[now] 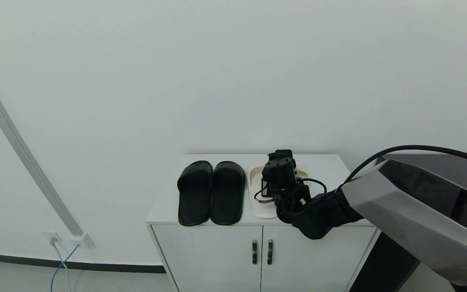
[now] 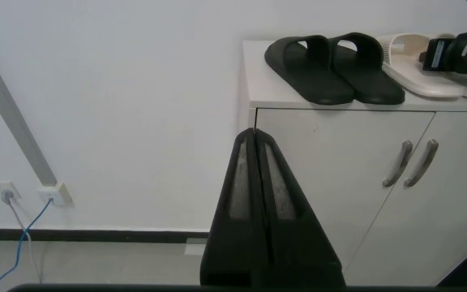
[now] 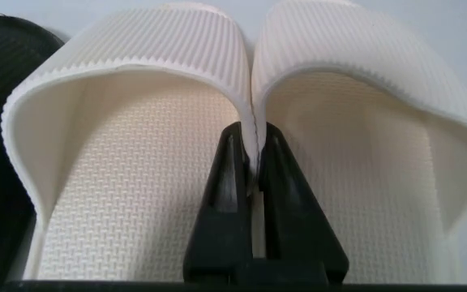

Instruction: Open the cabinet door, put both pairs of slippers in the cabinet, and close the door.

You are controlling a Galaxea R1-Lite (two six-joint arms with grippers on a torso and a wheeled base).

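Closest to me, my right hand (image 3: 250, 142) is sitting at the mouths of the white slippers (image 3: 136, 105).

Around them, the black slippers (image 1: 211, 192) are lying side by side on the left half of the cabinet (image 1: 324, 166) top. Their heels are reaching the front edge and their straps are pointing toward the wall. The white pair is lying just beside them, around the middle of the top. Below, both doors (image 1: 213, 255) are sitting shut, with their two handles (image 1: 254, 251) meeting at the centre seam. Off to the left, a slanted wall rail (image 1: 14, 138) is running down to two sockets (image 1: 51, 235), and a blue cable (image 1: 61, 263) is hanging from them.

The white slippers are showing ribbed straps and a fine woven texture on their footbeds, and the two straps are touching along their inner sides.

My right hand is pinching those two touching strap walls together, its fingers (image 3: 227, 186) nearly closed around them. My left hand (image 2: 255, 142) is hanging in front of the cabinet's left front corner, below the top, with its fingers pressed together and holding nothing.
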